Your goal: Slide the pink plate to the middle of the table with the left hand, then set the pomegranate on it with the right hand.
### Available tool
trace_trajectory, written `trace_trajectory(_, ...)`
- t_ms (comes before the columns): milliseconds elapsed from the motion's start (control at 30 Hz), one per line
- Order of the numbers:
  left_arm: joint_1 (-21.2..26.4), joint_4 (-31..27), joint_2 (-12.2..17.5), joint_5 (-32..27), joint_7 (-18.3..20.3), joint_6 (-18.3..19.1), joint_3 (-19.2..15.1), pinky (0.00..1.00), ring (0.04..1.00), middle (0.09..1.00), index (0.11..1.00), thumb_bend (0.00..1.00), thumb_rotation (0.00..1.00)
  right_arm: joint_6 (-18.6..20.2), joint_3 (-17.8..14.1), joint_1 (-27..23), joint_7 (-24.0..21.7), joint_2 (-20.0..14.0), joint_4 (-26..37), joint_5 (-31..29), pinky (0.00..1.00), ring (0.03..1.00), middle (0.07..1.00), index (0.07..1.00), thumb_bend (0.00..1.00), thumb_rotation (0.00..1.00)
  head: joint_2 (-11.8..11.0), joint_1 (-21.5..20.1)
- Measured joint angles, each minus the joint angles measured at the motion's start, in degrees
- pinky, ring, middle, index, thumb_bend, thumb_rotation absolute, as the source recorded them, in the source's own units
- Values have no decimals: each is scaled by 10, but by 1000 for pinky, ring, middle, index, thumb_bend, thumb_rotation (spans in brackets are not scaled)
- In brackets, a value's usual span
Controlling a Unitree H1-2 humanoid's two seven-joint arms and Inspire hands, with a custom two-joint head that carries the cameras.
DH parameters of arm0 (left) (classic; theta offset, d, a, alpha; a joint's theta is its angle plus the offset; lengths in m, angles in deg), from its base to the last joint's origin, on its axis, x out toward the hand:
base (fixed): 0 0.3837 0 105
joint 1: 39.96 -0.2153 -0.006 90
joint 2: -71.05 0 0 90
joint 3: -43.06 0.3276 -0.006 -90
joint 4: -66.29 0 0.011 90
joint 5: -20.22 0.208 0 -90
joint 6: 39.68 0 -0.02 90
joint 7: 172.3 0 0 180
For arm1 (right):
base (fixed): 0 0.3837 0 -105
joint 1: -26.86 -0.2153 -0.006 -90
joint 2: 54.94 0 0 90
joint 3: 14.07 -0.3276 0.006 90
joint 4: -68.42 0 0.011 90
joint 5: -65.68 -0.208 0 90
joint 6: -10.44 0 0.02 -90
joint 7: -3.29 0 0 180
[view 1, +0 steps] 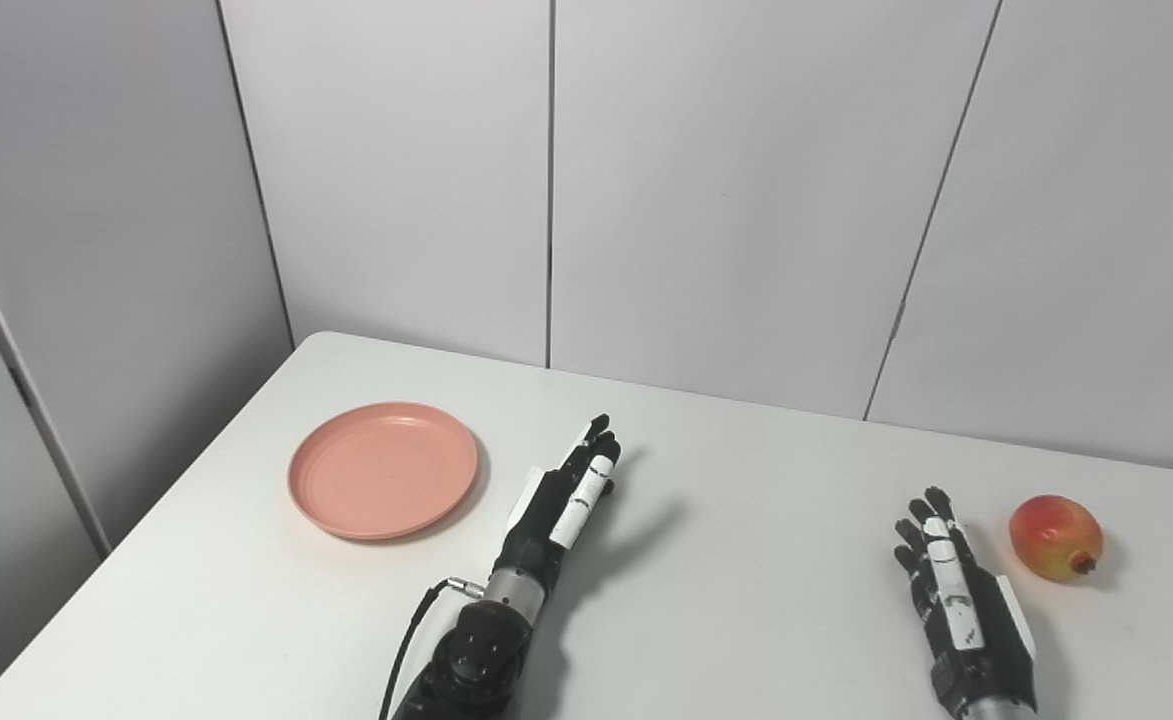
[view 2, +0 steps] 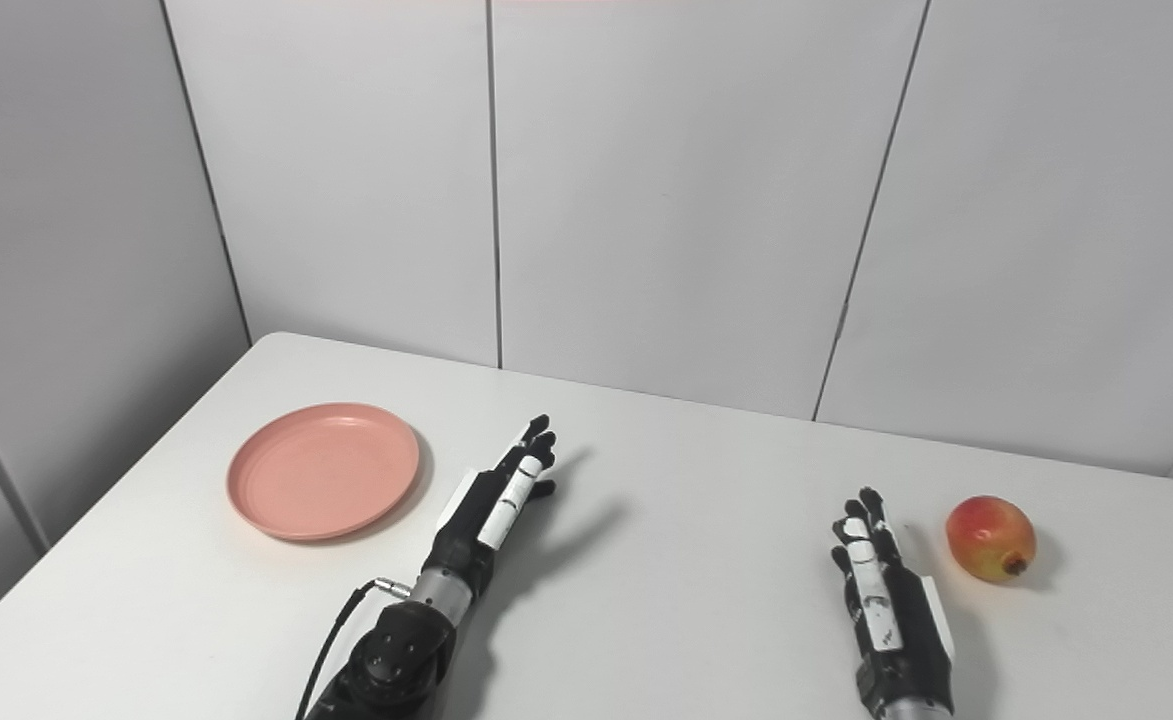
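Round pink plastic plate point(view 1: 383, 469) on the left of the white table point(view 1: 726, 480), left hand point(view 1: 563, 498) just right of it, fingers extended, holding nothing, red-yellow pomegranate point(view 1: 1055, 538) far right, right hand point(view 1: 951, 585) beside it, seemingly open, no legible markings.

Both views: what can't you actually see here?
- Arms: cut off by the bottom edge in both views; the left hand, left wrist, part of the left forearm and right hand show.
- Table: near edge cut off at the bottom.
- Pomegranate: far side and underside hidden by the fruit itself.
- Plate: underside hidden.
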Motion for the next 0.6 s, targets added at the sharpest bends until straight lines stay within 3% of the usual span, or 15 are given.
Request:
trace_trajectory(300, 13, 23, -4, -2, -7, -17, -3, 905, 946, 965, 940, 542, 1000, -16, -3, 0, -9, -4, -4, -2, 1000, 983, 996, 1000, 485, 797, -11, 12)
trace_trajectory(500, 16, 26, -6, -4, -18, -22, -7, 883, 927, 948, 929, 520, 1000, -18, -5, -3, -9, -6, -7, -2, 1000, 992, 1000, 1000, 455, 835, -18, 22)
trace_trajectory(600, 16, 22, -8, -32, -6, -31, -17, 908, 945, 963, 956, 499, 1000, -18, -6, -3, -9, -6, -8, -2, 1000, 995, 1000, 1000, 448, 839, -19, 26)
